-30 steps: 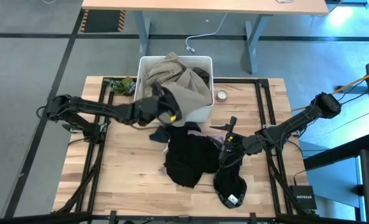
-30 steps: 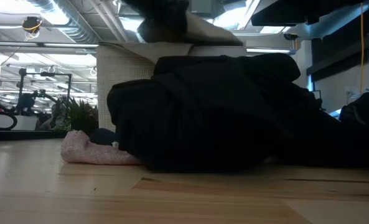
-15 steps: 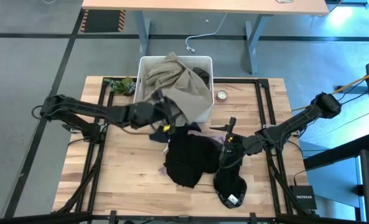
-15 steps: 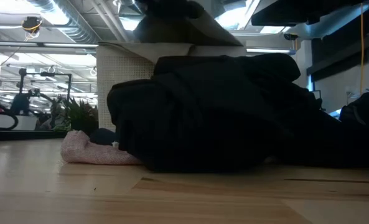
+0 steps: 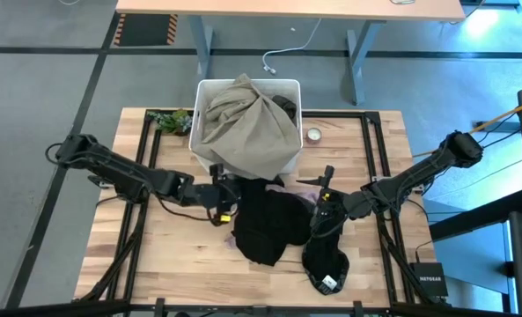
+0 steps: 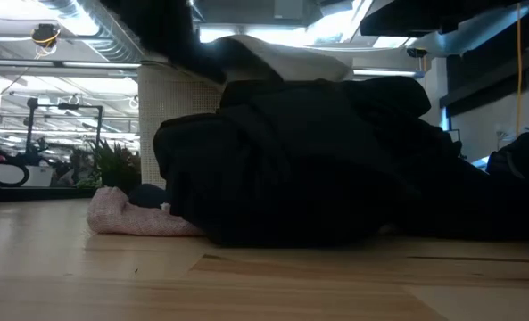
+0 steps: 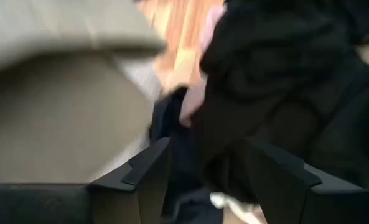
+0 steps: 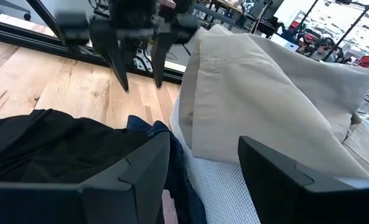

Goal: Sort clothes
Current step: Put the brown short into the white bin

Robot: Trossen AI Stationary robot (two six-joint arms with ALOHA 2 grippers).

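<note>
The black garment (image 6: 335, 160) fills the low view, hiding most of the table behind it. The left gripper (image 5: 228, 195), fingers apart and empty, has withdrawn from the white bin (image 5: 203, 92) to above the table beside the black heap. The beige-khaki garment (image 5: 247, 128) it was holding now drapes over the bin; the right gripper (image 5: 327, 187), spread and empty, hovers unchanged at the heap's far edge.

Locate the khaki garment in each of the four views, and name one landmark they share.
High view: khaki garment heaped over the white bin, spilling over its front wall.
Low view: a pale fold at top, above the black garment.
Left wrist view: fills the left side.
Right wrist view: draped at right over the bin's mesh wall.
Shared landmark: the black garment.
</note>
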